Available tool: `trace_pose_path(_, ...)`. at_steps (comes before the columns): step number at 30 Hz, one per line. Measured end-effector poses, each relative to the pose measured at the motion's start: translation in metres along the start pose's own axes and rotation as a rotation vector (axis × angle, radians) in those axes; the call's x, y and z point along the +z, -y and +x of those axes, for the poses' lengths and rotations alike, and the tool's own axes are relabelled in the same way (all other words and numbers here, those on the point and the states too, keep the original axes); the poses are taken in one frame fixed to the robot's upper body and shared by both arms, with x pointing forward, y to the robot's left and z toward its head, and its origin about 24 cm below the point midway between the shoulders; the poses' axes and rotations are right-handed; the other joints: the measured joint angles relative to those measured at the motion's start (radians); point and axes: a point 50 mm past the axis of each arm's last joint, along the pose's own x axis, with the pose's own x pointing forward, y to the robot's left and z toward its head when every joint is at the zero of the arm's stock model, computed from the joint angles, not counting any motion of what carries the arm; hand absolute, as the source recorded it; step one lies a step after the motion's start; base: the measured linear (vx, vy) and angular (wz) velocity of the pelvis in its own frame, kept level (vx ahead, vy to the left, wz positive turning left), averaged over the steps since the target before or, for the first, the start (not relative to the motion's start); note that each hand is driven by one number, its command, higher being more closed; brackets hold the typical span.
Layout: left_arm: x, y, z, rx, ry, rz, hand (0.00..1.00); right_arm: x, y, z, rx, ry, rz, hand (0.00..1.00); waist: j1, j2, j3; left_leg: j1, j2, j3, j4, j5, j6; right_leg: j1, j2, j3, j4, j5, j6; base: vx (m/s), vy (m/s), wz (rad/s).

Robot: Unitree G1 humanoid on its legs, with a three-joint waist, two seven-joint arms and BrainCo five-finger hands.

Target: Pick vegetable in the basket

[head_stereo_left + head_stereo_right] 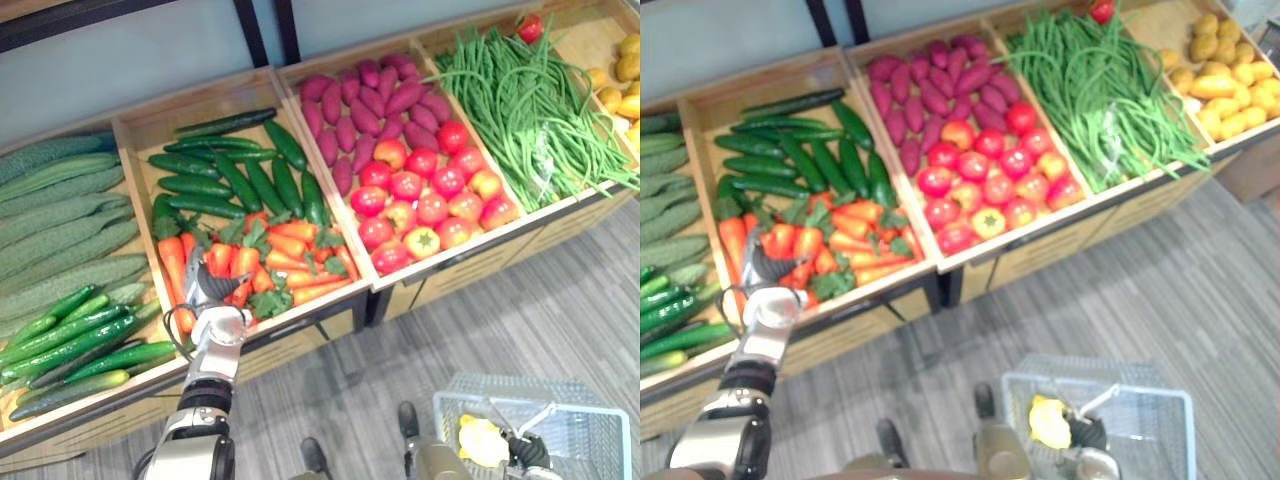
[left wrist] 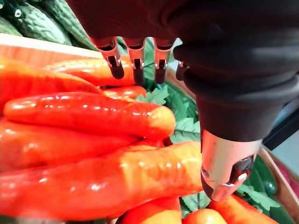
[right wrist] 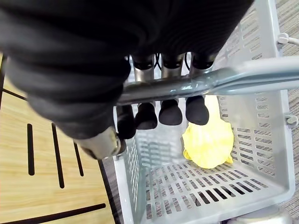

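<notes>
The left hand (image 1: 208, 292) hangs over the front of the wooden bin (image 1: 135, 135) where orange carrots (image 1: 290, 245) with leafy green tops lie in front of a row of dark cucumbers (image 1: 240, 175). From above you see little more than its dark back over the pile. The left wrist view tells more: its fingers (image 2: 115, 65) hang straight and a little apart, their tips just at the top of the carrots, and the thumb (image 2: 226, 168) stands off beside a carrot; nothing is clasped. Low by the grey plank floor (image 1: 560, 300), the right hand (image 3: 170, 112) has its fingers curled round the grey handle (image 3: 243, 79) of a pale slatted plastic basket (image 1: 590, 430). The head views show that hand as a dark lump at the basket's near edge; its own wrist view shows the curl plainly. A crumpled yellow item (image 3: 208, 140) lies on the basket's bottom, and I cannot tell what it is. Along the stand sit knobbly green gourds (image 1: 60, 220) at the robot's far left, then purple sweet potatoes (image 1: 360, 105) behind red tomatoes (image 1: 425, 195), long green beans (image 1: 530, 110), and yellow produce (image 1: 1225, 85) at the far right.
</notes>
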Motion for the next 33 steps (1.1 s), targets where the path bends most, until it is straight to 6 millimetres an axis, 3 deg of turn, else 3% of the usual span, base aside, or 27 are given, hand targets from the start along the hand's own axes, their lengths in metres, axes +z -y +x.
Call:
trace_pose_path(21, 0.012, -0.006, 0.021, 0.085, -0.116, -0.097, 0.0, 0.003, -0.007, -0.001, 0.012, 0.028, -0.017, 1.0, 0.011, -0.021, 0.053, -0.035, 0.009, 0.005, 0.029, 0.004, 0.0, -0.051, -0.002, 0.002, 0.05, -0.004, -0.005, 0.0, -0.007, -0.01)
trace_pose_path(33, 0.059, 0.0, 0.034, 0.014, 0.006, -0.132, 0.0, 0.01, -0.008, 0.0, 0.017, 0.058, -0.008, 1.0, 0.025, -0.03, 0.07, -0.061, 0.01, 0.002, 0.03, 0.005, 0.0, -0.069, -0.004, 0.006, 0.05, -0.003, -0.005, 0.03, -0.003, 0.02)
